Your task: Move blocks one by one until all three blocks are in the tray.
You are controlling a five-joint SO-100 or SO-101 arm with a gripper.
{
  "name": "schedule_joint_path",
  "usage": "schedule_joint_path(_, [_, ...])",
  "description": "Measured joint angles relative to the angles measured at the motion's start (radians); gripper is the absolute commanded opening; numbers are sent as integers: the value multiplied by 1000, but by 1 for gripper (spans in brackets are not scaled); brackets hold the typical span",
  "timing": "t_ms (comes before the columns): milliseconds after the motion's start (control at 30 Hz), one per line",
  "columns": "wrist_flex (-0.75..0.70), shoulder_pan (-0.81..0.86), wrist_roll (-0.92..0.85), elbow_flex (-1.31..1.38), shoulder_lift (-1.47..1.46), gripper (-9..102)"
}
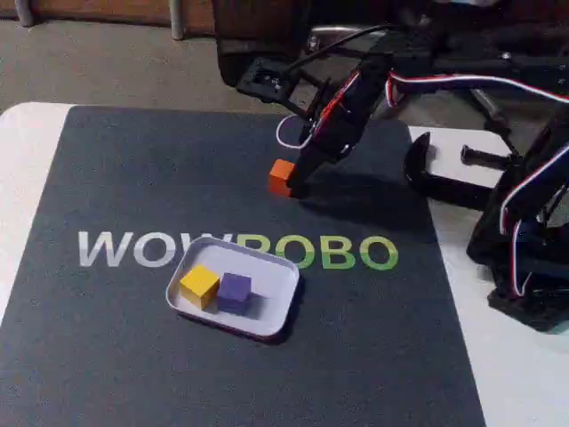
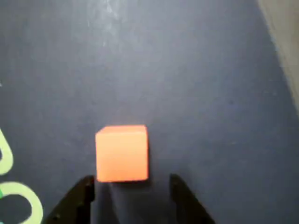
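Orange block [image 1: 281, 176] on the dark mat [image 1: 133, 356], above the WOWROBO lettering [image 1: 236, 252], just ahead of spread, empty fingers [image 2: 81, 198]. Yellow block [image 1: 199, 285] and purple block [image 1: 235, 290] touching inside the tray [image 1: 271, 320]. Black clamp [image 1: 436, 173] at the bench [image 1: 27, 169] edge, right.

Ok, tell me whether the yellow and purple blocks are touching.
Touching, it seems. The fixed view shows the yellow block and the purple block side by side in the tray, with their facing sides meeting and no tray floor visible between them.
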State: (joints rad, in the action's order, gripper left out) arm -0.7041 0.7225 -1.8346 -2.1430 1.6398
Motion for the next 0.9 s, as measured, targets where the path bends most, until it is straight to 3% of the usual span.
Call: schedule_joint_path(900, [5, -26, 31, -6, 0, 15])
